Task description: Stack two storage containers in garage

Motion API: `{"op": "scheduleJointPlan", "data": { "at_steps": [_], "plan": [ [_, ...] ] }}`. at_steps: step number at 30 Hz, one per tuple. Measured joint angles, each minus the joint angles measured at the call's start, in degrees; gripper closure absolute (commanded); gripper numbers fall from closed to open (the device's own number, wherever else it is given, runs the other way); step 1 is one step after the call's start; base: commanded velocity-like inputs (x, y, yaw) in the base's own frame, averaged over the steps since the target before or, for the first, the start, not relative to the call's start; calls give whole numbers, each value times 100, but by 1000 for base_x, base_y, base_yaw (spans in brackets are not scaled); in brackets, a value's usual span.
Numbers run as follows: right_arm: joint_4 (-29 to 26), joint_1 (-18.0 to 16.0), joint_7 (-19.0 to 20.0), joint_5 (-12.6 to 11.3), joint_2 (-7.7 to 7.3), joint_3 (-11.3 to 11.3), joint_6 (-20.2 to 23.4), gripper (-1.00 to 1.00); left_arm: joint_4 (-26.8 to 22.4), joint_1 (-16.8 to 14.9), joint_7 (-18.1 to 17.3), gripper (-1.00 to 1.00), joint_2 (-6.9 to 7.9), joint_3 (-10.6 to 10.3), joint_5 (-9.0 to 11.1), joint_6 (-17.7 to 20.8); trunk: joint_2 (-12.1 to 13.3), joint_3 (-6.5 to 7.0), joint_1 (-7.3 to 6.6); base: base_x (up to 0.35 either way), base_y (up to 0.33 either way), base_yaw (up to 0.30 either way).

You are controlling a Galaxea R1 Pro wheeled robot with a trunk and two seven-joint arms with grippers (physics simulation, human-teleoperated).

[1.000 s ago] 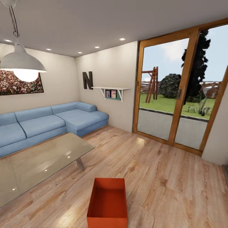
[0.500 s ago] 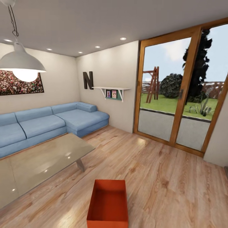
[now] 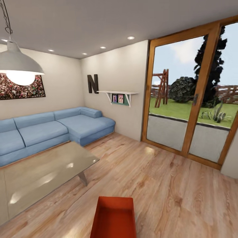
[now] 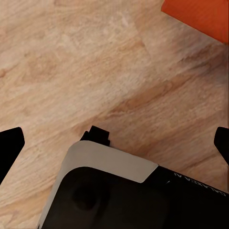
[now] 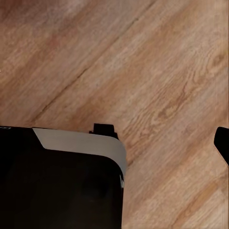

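Standing on wood-plank floor (image 3: 158, 185), storage container (image 3: 114, 218), blue sofa (image 3: 49, 129), glass doors (image 3: 191, 99)

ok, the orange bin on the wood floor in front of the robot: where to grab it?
Probably by the two long side walls of the storage container, one gripper on each, coming down from above. It sits upright and open-topped on the wood floor with straight walls, a short end facing the robot, so both rims look exposed. Its near end is cut off in the head view.

A storage container (image 3: 114, 218) sits on the wood floor (image 3: 165, 185), coffee table (image 3: 43, 175) left, sofa (image 3: 49, 129) behind.
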Motion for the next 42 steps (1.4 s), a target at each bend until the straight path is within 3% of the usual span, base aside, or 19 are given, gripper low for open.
{"op": "scheduleJointPlan", "data": {
  "at_steps": [7,23,42],
  "plan": [
    [0,0,0,-1,-2,2,1,-100,0,0,0,-100,0,0,0,-4,0,0,1,265,0,252],
    [0,0,-1,-1,-3,-1,1,-100,0,0,0,-100,0,0,4,-4,1,0,3,13,0,137],
    [0,0,-2,-2,-10,-1,-17,-100,2,-1,-1,-100,0,0,0,-4,1,0,4,0,0,18]
  ]
}}
